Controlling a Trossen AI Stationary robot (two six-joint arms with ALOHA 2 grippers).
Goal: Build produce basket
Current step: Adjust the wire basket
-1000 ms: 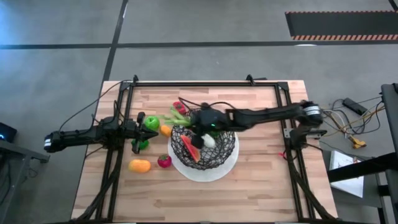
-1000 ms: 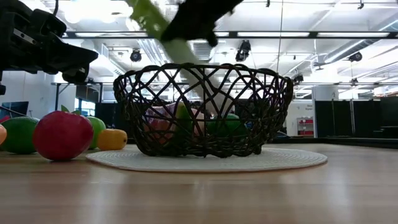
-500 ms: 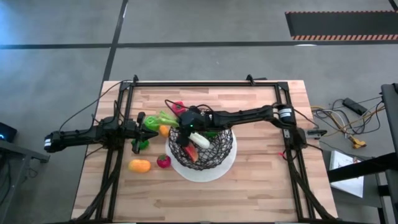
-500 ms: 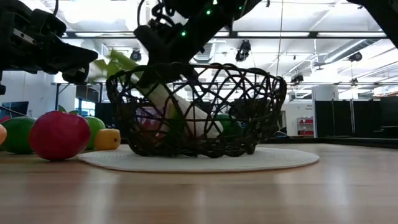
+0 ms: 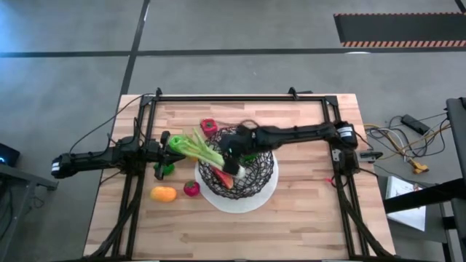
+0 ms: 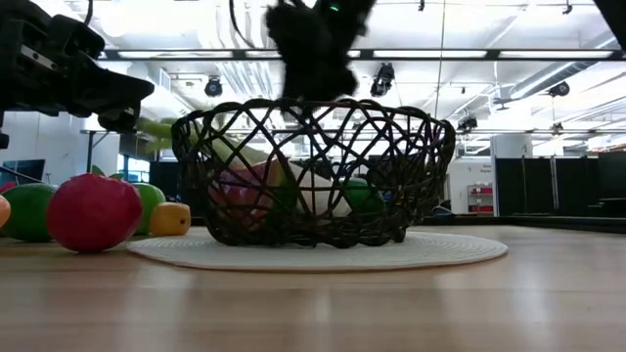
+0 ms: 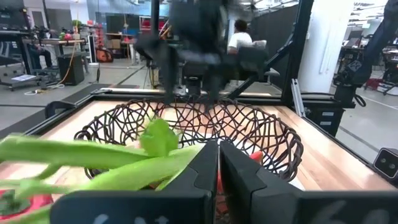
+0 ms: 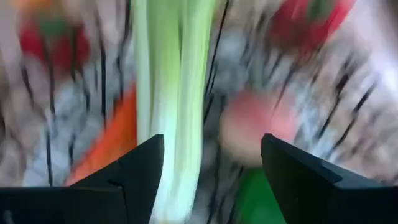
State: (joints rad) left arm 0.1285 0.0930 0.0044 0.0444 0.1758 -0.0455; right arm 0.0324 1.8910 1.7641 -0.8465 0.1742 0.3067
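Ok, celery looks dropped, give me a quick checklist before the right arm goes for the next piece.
1. Right gripper fingers open, celery stalk between them: not ok.
2. Celery stalk fully inside basket: not ok, its leafy end hangs over the rim toward the left arm.
3. Basket centred on white plate: ok.
4. Left gripper parked clear of basket: ok, shut.
5. Loose produce reachable: ok, strawberry and orange piece lie on the table.
6. Right gripper clear of the wire: cannot tell.

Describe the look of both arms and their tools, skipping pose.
Both arms are dark, slim, jointed tubes with black cables trailing. The right tool carries small green lights near its wrist and has wedge-shaped black fingers. The left tool is black and blocky, with flat dark fingers.
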